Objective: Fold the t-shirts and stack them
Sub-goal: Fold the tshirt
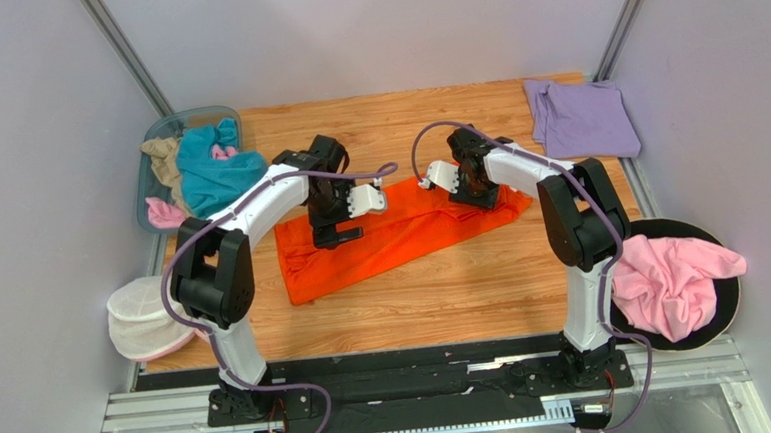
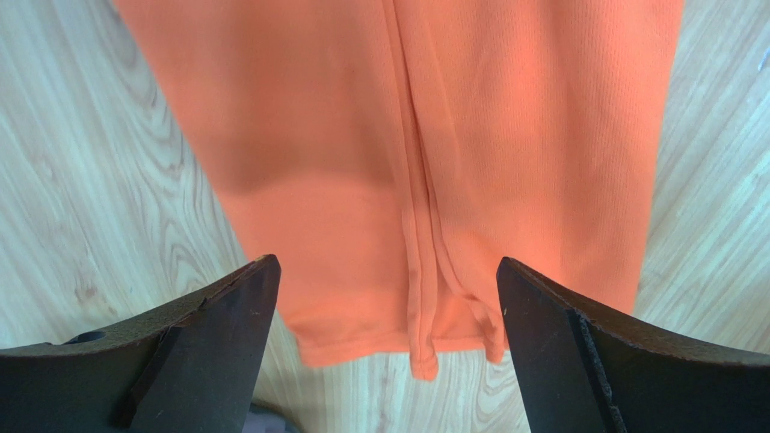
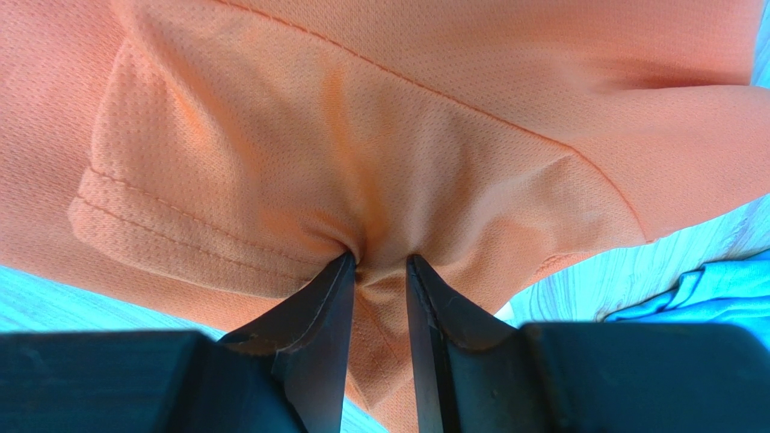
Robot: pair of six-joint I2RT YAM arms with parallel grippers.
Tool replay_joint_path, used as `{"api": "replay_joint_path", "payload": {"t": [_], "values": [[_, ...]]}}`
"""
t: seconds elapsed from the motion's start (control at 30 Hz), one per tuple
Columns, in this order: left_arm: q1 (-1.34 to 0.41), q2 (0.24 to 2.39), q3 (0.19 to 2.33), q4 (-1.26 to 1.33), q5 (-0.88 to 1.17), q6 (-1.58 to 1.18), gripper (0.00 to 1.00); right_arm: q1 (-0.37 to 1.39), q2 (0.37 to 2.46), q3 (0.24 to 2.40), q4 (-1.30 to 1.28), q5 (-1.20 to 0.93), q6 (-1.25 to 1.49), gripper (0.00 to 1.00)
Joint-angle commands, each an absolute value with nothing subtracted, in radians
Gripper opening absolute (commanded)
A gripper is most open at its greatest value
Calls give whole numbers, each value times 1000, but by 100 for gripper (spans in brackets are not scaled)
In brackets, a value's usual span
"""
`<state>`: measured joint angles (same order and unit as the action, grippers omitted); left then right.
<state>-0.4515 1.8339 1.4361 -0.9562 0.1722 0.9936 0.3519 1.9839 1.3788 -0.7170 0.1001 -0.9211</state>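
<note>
Right gripper (image 3: 378, 271), jaws part open around a pucker of the orange t-shirt (image 3: 380, 135) beside a sleeve hem; left gripper (image 2: 387, 271), jaws wide and empty, above a hemmed end of the shirt, which lies banded across the bench (image 1: 454, 296) at frame centre. A clean fold likely needs the left jaws to catch every layer before both lift. How many layers the right has between its jaws is hidden.

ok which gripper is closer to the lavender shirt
Right. The right gripper, part open on the orange shirt, is left of the lavender shirt in the top view; the left gripper hangs open farther left, over that orange shirt.
</note>
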Motion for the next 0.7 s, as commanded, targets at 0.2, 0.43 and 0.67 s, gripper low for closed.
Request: {"api": "replay_joint_path", "payload": {"t": [0.2,0.43,0.67], "values": [[-471,1925,1467,-772,66,1019,99,345,2005,1344,-736,87,-900,33],[-471,1997,1515,-706,23,1026,99,344,2013,1327,-729,89,-902,33],[-471,2032,1514,-690,12,1029,99,344,2014,1328,-726,92,-904,33]]}}
